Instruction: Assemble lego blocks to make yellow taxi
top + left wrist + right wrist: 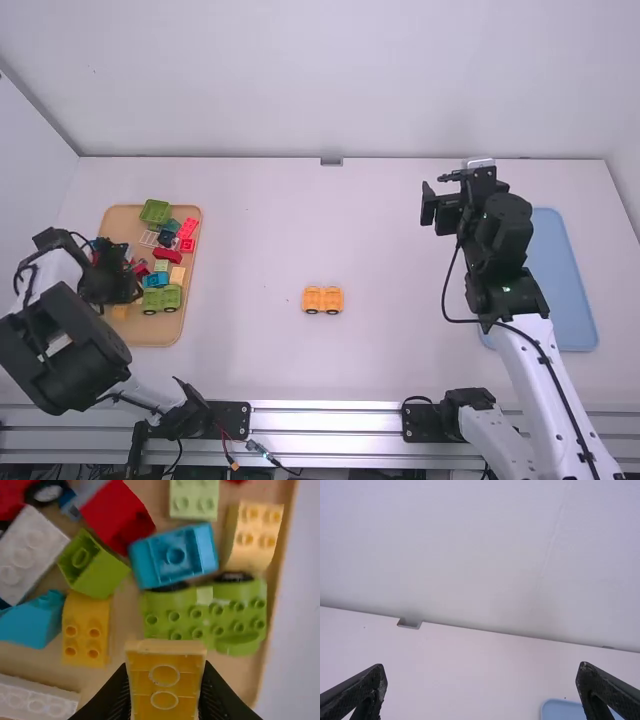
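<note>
Step in hand, my guess: fetching a body brick for the taxi, with the wheeled orange-yellow base (323,299) standing upright on the white table (420,360). My left gripper (164,685) is over the tan tray (155,338), fingers drawn in to brick width, with a yellow brick (165,652) pinched between them, studs in sight. Next move calls for lifting clear of the loose bricks, carrying across to the base, lining up studs and pressing straight down; a skewed grip could spoil the seating or tip the base. Base is well apart from my left gripper, out past the tray's right edge, between both arms. Near the held brick: the green wheeled base (205,615) and another yellow brick (85,630), both in the tray. My right gripper (481,669) has its fingers spread wide, nothing between them, beside the blue tray (565,275), well apart from the orange-yellow base
</note>
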